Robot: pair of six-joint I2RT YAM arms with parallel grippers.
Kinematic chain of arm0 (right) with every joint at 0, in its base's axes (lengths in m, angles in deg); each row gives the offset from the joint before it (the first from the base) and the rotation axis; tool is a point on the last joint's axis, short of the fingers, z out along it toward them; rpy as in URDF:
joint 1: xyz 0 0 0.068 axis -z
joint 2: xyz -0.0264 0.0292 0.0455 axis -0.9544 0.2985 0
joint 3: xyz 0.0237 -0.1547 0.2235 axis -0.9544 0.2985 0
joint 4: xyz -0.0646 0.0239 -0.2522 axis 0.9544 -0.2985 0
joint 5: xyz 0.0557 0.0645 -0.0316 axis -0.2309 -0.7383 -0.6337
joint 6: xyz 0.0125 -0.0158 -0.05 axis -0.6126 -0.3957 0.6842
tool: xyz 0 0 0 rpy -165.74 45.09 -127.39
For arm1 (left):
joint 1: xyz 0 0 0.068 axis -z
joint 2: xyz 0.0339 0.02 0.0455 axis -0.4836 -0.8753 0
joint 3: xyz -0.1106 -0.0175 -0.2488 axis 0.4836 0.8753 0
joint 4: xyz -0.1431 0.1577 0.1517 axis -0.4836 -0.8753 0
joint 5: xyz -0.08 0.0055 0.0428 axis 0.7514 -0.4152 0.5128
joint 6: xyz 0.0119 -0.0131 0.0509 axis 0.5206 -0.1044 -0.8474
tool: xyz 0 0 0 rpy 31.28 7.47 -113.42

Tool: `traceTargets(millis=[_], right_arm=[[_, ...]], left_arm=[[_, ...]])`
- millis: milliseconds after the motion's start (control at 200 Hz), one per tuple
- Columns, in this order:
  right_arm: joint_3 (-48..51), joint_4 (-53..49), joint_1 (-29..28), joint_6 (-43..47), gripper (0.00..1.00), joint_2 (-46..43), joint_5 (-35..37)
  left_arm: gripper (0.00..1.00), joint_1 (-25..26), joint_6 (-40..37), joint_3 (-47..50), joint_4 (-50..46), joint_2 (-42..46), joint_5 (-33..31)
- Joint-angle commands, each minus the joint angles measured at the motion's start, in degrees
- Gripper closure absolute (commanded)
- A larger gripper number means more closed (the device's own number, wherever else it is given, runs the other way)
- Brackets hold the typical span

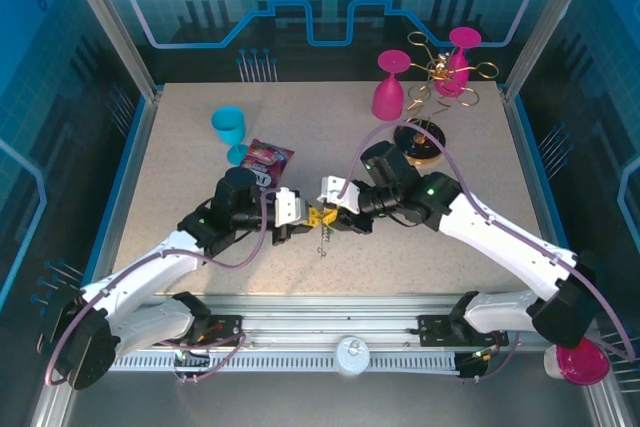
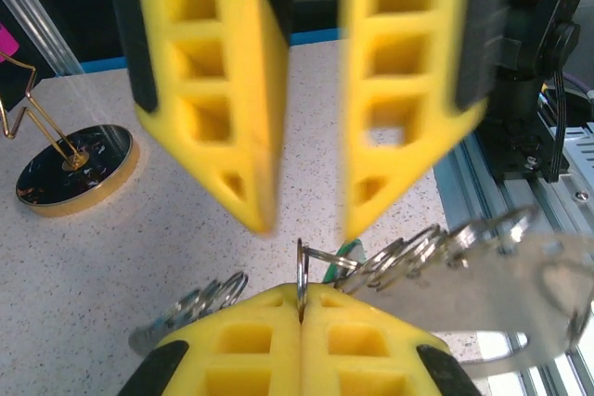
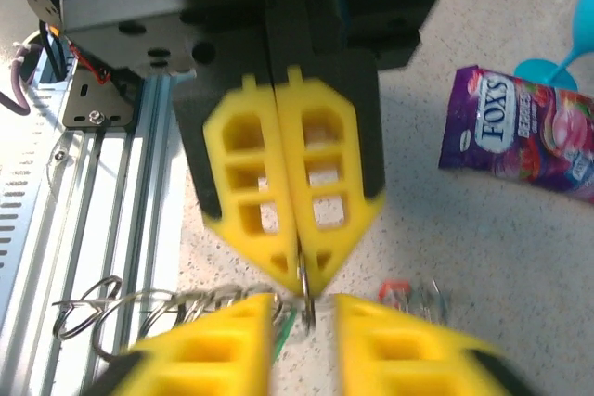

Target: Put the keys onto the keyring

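Threading looks in hand toward the near edge of the counter (image 2: 139, 257): left fingers (image 2: 251, 340) clench a thin ring (image 2: 301, 271), right fingers (image 2: 399, 62) stand released. Next, right likely must grip the keyring (image 2: 506, 312).

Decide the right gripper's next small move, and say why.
Probably keep the right gripper by the keyring to grip it again: its jaws stand open and empty, and the left gripper is shut on the metal ring.

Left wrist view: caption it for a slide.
Left gripper pinches a metal ring while the right gripper stands open opposite.
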Motion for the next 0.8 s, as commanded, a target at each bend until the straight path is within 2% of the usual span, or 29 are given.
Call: traceTargets(millis=[0, 305, 425, 615, 796], right_arm=[[5.93, 8.32, 2.22, -6.46, 0.53, -6.61, -1.93], [19.73, 19.7, 2.4, -12.71, 0.54, -12.22, -0.25], [20.81, 23.21, 1.68, -13.08, 0.54, -11.04, 0.37], [21.4, 27.59, 1.12, -14.21, 0.55, -9.58, -2.41], [21.27, 29.26, 0.88, -14.94, 0.62, -8.17, -3.42]], left_arm=[[1.0, -0.01, 3.8, 2.59, 7.42, 1.2, 0.79], [1.0, 0.0, 9.08, 8.15, 21.65, 1.65, 1.72], [1.0, -0.01, 9.48, 8.71, 22.88, 1.56, 2.52], [1.0, 0.01, 9.86, 8.97, 22.97, 1.94, 2.47], [1.0, 0.0, 11.23, 9.39, 25.03, 1.74, 1.92]])
